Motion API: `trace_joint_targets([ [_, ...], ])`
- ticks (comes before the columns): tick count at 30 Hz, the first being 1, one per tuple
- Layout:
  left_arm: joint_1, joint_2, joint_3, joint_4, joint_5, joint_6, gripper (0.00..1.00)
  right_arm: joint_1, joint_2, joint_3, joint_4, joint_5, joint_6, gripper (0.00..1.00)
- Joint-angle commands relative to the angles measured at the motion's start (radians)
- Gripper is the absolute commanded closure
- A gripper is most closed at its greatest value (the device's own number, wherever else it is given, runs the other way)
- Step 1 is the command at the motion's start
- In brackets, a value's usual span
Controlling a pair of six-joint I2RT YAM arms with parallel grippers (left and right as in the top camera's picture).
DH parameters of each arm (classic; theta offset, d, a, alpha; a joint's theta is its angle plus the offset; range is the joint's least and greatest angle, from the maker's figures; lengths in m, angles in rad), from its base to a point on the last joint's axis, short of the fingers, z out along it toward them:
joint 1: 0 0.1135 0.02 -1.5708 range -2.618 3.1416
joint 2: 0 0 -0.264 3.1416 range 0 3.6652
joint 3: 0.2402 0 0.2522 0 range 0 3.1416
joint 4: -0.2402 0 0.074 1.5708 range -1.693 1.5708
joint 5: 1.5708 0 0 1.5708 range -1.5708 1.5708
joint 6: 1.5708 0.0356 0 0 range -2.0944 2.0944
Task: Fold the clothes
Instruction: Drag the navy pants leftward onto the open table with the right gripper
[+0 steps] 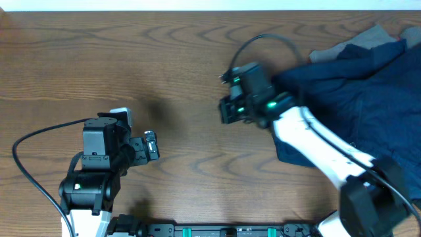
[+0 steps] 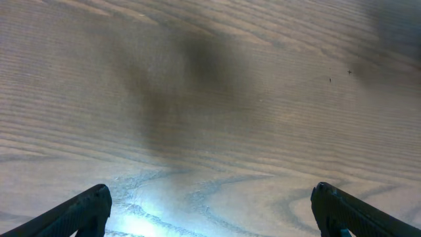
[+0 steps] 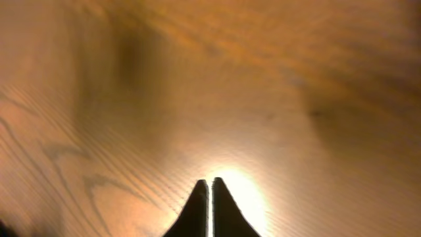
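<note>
The clothes (image 1: 358, 85) are a wrinkled dark navy pile at the table's right side, with a grey piece (image 1: 376, 31) peeking out at its far edge. My right gripper (image 1: 227, 110) is just left of the pile, over bare wood. Its fingers (image 3: 210, 182) are shut together with nothing between them, and no cloth shows in the right wrist view. My left gripper (image 1: 152, 146) is at the near left, far from the clothes. Its fingers (image 2: 210, 201) are wide open and empty above the wood.
The wooden table (image 1: 164, 59) spans the view, its far edge along the top. The right arm (image 1: 316, 141) lies across the near edge of the navy pile. A black cable (image 1: 39, 138) loops beside the left arm.
</note>
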Motion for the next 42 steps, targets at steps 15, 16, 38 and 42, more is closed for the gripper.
trace_joint_targets([
  [15, 0.005, 0.013, 0.020, -0.010, 0.000, -0.001, 0.02, -0.010, -0.009, -0.028, -0.628, 0.658, 0.294, 0.56],
  [16, 0.005, 0.018, 0.020, -0.010, -0.001, -0.001, 0.02, -0.013, -0.009, -0.043, -0.626, 0.662, 0.297, 0.55],
  [38, 0.005, 0.098, 0.020, -0.017, -0.001, -0.001, 0.02, -0.055, -0.010, -0.322, -0.241, 0.378, 0.161, 0.99],
  [42, 0.005, 0.098, 0.020, -0.016, -0.001, -0.001, 0.02, -0.010, -0.010, -0.272, -0.110, 0.005, 0.016, 0.99],
])
